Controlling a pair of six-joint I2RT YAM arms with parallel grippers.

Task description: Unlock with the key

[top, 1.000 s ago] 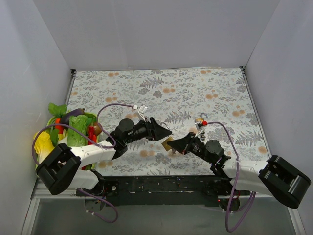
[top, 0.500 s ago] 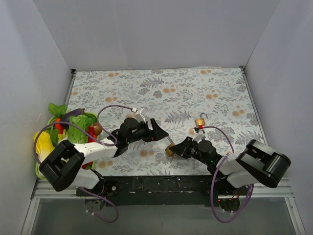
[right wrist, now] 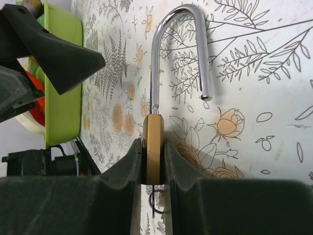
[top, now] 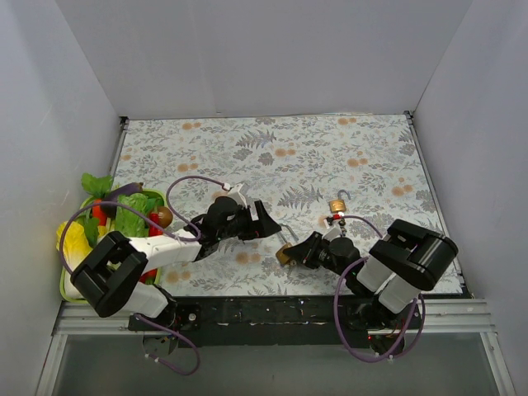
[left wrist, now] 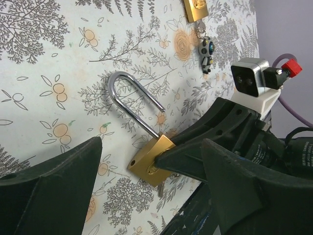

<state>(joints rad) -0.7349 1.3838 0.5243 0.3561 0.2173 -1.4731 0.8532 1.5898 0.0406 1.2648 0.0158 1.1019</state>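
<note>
A brass padlock (right wrist: 154,147) with a silver shackle (right wrist: 178,29) swung open lies low over the flowered table. My right gripper (right wrist: 154,164) is shut on the brass body, one finger on each flat side. A key ring (right wrist: 157,200) hangs just under the body; the key blade is mostly hidden. In the top view the padlock (top: 284,254) sits at the tip of the right gripper (top: 290,252). My left gripper (top: 268,221) is open and empty, just left of the shackle. In the left wrist view the padlock (left wrist: 146,159) lies between the spread fingers (left wrist: 58,176).
A second brass padlock (top: 337,204) with a small black-and-grey figure charm lies on the table behind the right gripper, also in the left wrist view (left wrist: 195,9). A green tray (top: 74,285) of toy vegetables stands at the left edge. Grey walls enclose the table.
My right arm has folded in toward the middle, its elbow moving left, still holding the padlock low. My left gripper has shifted slightly and stays open.
</note>
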